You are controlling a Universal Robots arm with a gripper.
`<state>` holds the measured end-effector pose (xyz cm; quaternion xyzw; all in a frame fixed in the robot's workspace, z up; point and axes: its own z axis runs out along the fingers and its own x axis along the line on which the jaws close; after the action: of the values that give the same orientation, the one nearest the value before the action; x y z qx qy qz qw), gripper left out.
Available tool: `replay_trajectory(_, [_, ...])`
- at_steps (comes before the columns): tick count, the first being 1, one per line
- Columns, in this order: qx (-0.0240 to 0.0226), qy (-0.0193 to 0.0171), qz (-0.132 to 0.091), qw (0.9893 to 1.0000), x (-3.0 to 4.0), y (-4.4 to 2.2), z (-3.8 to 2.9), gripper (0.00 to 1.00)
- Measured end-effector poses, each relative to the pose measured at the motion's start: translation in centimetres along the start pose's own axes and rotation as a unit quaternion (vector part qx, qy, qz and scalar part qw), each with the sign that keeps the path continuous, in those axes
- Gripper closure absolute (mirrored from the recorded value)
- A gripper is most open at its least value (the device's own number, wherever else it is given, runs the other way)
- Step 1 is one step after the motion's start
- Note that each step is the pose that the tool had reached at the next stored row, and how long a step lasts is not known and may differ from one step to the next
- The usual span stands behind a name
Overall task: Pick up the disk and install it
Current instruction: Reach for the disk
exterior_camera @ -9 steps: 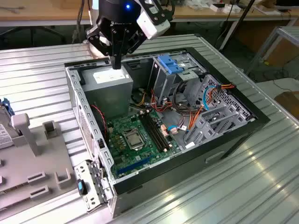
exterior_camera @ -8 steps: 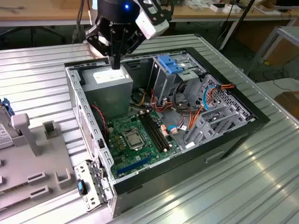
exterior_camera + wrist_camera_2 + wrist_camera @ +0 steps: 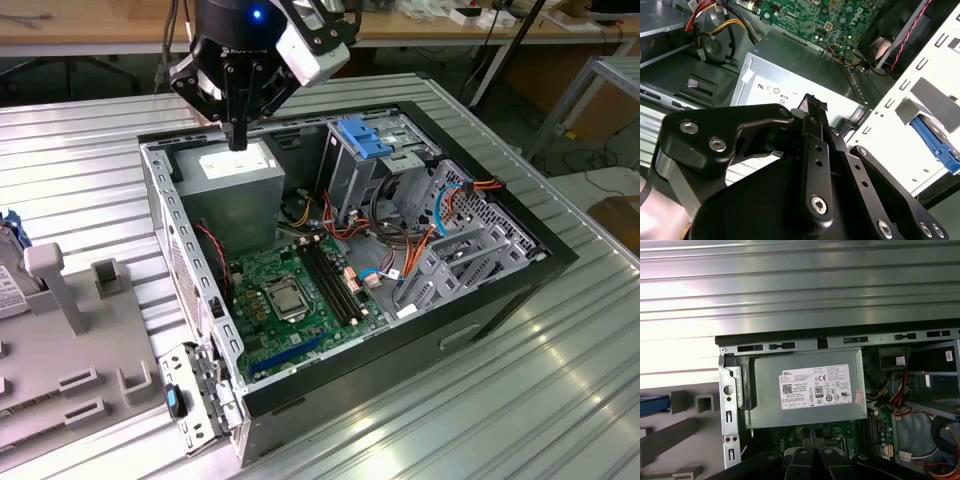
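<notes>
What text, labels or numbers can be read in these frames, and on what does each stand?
White label on the power-supply box: a short logo, a code square, certification marks; fine print too small to read.
Small white sticker inside the case: too small to read.
Markings on the motherboard: too small to read.
Print on the disk: too small to read.

Case (image 3: 420,345) on table (image 3: 540,410); power supply (image 3: 240,190) in its corner, gripper (image 3: 238,143) above it; motherboard (image 3: 300,320) beside; fixture (image 3: 90,345) at exterior view's left.
</notes>
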<state>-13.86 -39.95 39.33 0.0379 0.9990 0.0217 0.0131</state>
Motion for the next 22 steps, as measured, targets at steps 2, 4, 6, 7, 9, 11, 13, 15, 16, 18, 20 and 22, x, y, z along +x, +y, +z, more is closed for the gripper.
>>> replay_trajectory(2, [0.0, 0.0, 0.0, 1.0, 0.15, -0.01, 0.0, 0.89])
replay_trajectory(4, [0.0, 0.0, 0.0, 1.0, 0.96, -0.12, -0.02, 0.89])
replay_trajectory(6, [0.0, 0.0, 0.0, 1.0, 1.41, -0.17, -0.03, 0.89])
replay_trajectory(7, [0.0, 0.0, 0.0, 1.0, 1.58, -0.18, -0.04, 0.89])
replay_trajectory(9, [0.0, 0.0, 0.0, 1.0, 1.98, -0.22, -0.05, 0.89])
replay_trajectory(11, [0.0, 0.0, 0.0, 1.0, 2.61, -0.27, -0.06, 0.89])
replay_trajectory(13, [0.0, 0.0, 0.0, 1.0, 3.36, -0.24, -0.07, 0.89])
replay_trajectory(15, [0.0, 0.0, 0.0, 1.0, 3.94, -0.23, -0.08, 0.89])
replay_trajectory(16, [0.0, 0.0, 0.0, 1.0, 4.43, -0.26, -0.09, 0.89])
replay_trajectory(18, [0.0, 0.0, 0.0, 1.0, 4.96, -0.3, -0.1, 0.89])
replay_trajectory(20, [0.0, 0.0, 0.0, 1.0, 5.63, -0.35, -0.12, 0.89])
replay_trajectory(22, [0.0, 0.0, 0.0, 1.0, 5.95, -0.38, -0.12, 0.89])
